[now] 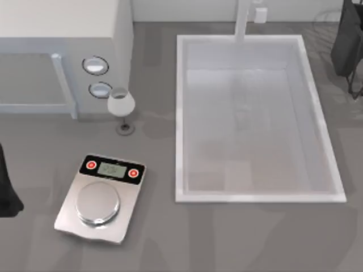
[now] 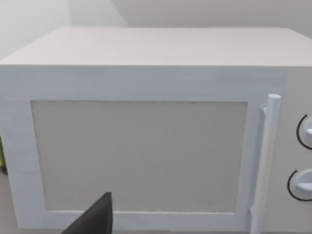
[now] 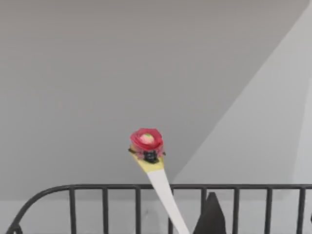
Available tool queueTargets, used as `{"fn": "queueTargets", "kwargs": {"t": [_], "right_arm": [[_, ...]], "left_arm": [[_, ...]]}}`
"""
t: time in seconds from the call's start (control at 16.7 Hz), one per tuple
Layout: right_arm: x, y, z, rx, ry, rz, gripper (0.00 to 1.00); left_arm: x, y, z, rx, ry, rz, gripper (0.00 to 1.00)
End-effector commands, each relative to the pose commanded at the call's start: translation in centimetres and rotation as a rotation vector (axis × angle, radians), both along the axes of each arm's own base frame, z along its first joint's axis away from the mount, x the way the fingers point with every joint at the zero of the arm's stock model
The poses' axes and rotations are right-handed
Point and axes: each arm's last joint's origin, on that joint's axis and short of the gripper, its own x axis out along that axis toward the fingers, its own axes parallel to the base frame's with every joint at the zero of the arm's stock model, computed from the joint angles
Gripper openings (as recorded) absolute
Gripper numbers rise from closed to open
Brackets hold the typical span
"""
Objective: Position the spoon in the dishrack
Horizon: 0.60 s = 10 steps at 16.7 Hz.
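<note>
spoon (image 3: 158, 187) beside right gripper (image 3: 209, 214), above dishrack (image 3: 105, 202)

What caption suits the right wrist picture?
Spoon with a red end rising above the dishrack wires.

A kitchen counter: white sink (image 1: 184, 113), microwave (image 1: 62, 34) off to its left, wine glass (image 1: 121, 105) and scale (image 1: 102, 198) nearer the sink.

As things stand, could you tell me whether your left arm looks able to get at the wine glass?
Probably yes. The left arm sits at the table's left edge, and the wine glass stands upright beside the microwave, above the scale. The table between them looks bare, though the microwave's corner crowds it.
</note>
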Motion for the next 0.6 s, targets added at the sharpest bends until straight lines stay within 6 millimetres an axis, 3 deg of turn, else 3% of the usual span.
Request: {"fn": "queueTargets", "kwargs": {"t": [0.24, 0.6], "right_arm": [[0.0, 0.0, 0.0, 0.0, 0.0, 0.0, 0.98], [0.0, 0.0, 0.0, 0.0, 0.0, 0.0, 1.0]], "left_arm": [[0.0, 0.0, 0.0, 0.0, 0.0, 0.0, 1.0], [0.0, 0.0, 0.0, 0.0, 0.0, 0.0, 1.0]]}}
